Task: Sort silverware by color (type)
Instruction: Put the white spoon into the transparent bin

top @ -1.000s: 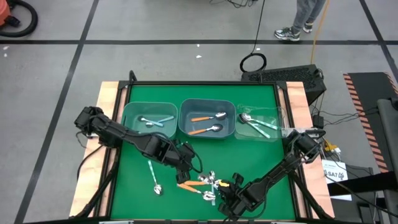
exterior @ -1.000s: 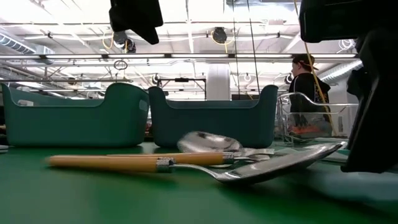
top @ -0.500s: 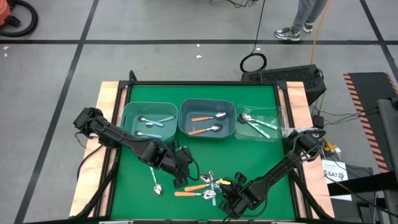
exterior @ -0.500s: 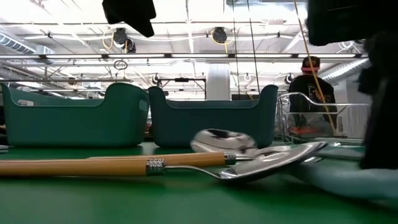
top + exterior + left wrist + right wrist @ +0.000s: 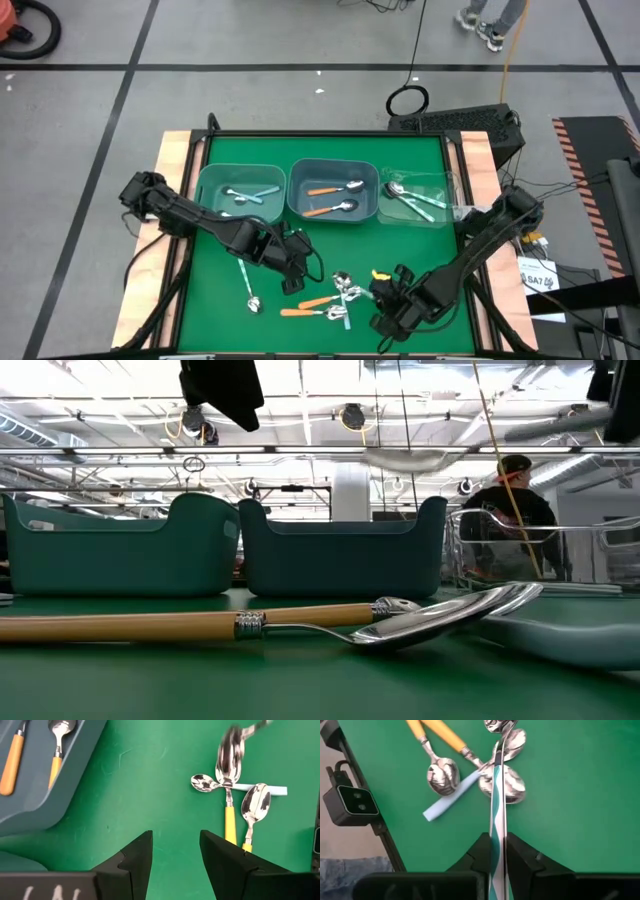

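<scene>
My right gripper (image 5: 498, 851) is shut on a teal-green and white spoon (image 5: 498, 780), raised over the near middle of the green table (image 5: 420, 260). Below it lies a small pile: two orange-handled spoons (image 5: 432, 737), a light blue handle (image 5: 451, 796) and metal bowls (image 5: 512, 785). My left gripper (image 5: 175, 850) hovers open beside the pile (image 5: 330, 300), with nothing between its fingers. One teal-green and white spoon (image 5: 248, 285) lies alone at the near left. In the low view an orange-handled spoon (image 5: 150, 625) lies flat in the foreground. My right gripper pinches the spoon's teal-green handle (image 5: 498, 827) between its two fingers. The fingers slant down from the table's near right and run along the spoon, which sticks out ahead of them, bowl end (image 5: 501, 726) foremost. The spoon is lifted clear above the pile.
Three bins stand in a row at the far side: the left bin (image 5: 210, 180) holds light blue spoons, the middle bin (image 5: 300, 175) orange ones, the clear right bin (image 5: 445, 190) teal-green ones. A person (image 5: 510, 510) stands beyond the table.
My right gripper has gone up and toward the far edge with the teal-green spoon, drawing it out of the pile. The orange-handled spoons have slid a little toward the near edge.
</scene>
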Controlling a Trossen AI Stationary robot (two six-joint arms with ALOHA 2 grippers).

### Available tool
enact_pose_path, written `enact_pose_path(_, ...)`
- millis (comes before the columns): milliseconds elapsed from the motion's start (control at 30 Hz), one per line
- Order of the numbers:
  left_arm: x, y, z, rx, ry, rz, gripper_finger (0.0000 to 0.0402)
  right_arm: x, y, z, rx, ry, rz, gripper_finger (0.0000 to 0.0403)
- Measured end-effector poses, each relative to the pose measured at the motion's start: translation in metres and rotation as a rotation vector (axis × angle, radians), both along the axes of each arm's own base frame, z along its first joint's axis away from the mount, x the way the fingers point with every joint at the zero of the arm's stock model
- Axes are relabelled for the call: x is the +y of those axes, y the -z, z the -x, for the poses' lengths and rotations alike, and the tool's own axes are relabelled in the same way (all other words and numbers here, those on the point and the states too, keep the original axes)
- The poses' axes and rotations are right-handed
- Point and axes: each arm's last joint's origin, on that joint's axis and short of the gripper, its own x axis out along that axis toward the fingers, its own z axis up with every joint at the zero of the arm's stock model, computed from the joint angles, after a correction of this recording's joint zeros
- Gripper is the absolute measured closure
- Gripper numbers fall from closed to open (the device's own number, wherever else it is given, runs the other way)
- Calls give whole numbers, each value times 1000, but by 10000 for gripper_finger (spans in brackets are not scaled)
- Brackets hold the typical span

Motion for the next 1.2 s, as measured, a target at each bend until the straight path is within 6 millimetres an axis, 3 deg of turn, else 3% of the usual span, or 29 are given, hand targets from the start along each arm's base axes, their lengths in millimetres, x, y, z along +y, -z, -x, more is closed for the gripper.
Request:
enact_pose_path(200, 9, 0, -4, 0, 17, -26, 231, -24, -34, 21, 12, 14, 18, 372)
enact_pose_path(500, 27, 0, -10, 0, -30, -29, 231, -65, -66, 42, 37, -3, 105, 372)
enact_pose_path(833, 30, 0, -11, -4, -116, 26, 231, -123, -100, 63, 38, -41, 182, 372)
enact_pose_path(1200, 36, -3, -18, -62, -157, 59, 231, -184, -129, 110, 30, 50, 218, 372)
